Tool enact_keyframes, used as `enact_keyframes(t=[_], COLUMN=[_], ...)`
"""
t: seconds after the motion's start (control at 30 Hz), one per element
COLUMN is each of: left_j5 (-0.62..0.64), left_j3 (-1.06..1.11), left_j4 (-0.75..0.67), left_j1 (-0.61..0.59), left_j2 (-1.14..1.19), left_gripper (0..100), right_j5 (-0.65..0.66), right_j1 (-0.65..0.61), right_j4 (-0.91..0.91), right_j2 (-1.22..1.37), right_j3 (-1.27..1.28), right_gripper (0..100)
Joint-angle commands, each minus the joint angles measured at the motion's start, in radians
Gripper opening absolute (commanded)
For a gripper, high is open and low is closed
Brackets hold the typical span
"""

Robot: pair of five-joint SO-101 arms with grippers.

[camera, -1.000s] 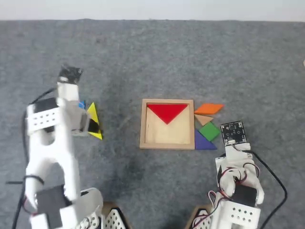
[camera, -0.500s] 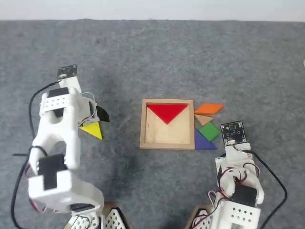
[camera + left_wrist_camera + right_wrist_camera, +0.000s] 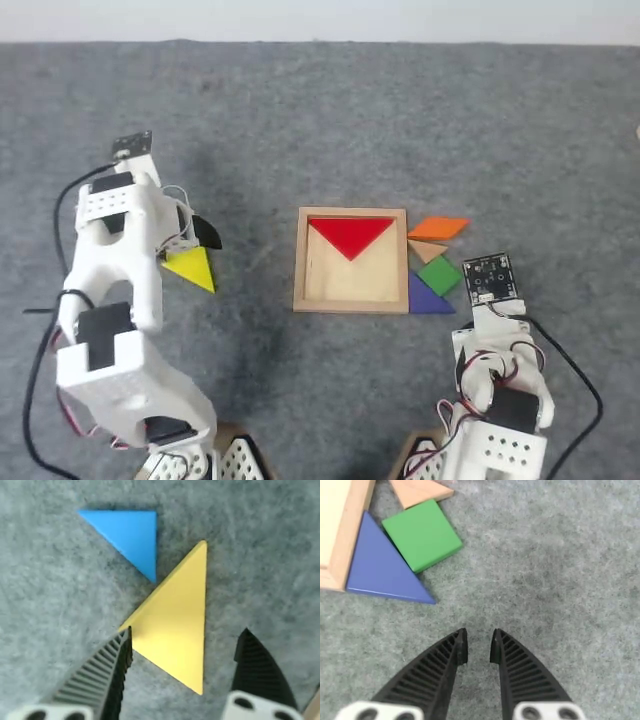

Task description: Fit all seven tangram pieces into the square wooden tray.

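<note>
Your left claw (image 3: 185,635) hangs wide open over the yellow triangle (image 3: 190,268) on the grey mat (image 3: 320,120), left of the tray (image 3: 300,262) and well apart from it. In the left wrist view its ribbed finger stands at the triangle's square corner and the other finger just outside the long edge, so the piece lies between the jaws. That long edge runs straight away from the claw, in line with its reach. A squeeze here would likely pinch from corner to long edge. The pictures do not settle whether the fingertips touch the mat.

A blue triangle (image 3: 130,535) lies just beyond the yellow one, tip to edge and nearly touching, so a clumsy close could nudge it.

Only the red triangle (image 3: 350,235) sits in the tray, its long edge against the far wall. An orange piece (image 3: 438,228), a tan triangle (image 3: 428,250), a green square (image 3: 440,273) and a violet triangle (image 3: 428,298) cluster against the tray's right side.

Your right claw (image 3: 477,645), closed but for a thin slit, rests near that cluster. For the yellow triangle your left arm is plainly the nearer, and its carry would run rightward to the tray.
</note>
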Motion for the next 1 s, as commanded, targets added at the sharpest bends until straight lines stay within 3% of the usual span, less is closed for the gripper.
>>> enact_keyframes(t=[0.0,0.27,0.57,0.97], left_j5=[-0.043,-0.120,-0.137,-0.140], left_j3=[-0.039,-0.056,-0.074,-0.297], left_j4=[0.011,0.020,0.041,0.129], left_j1=[-0.011,-0.051,0.011,0.014], left_j2=[-0.011,-0.008,0.002,0.227], left_gripper=[32,32,32,32], right_j5=[0.014,0.014,0.014,0.014], right_j1=[-0.001,-0.002,-0.001,-0.002], right_j4=[0.008,0.008,0.008,0.008], right_j2=[-0.015,-0.015,-0.015,-0.015], right_j3=[0.015,0.015,0.015,0.015], right_gripper=[9.1,9.1,9.1,9.1])
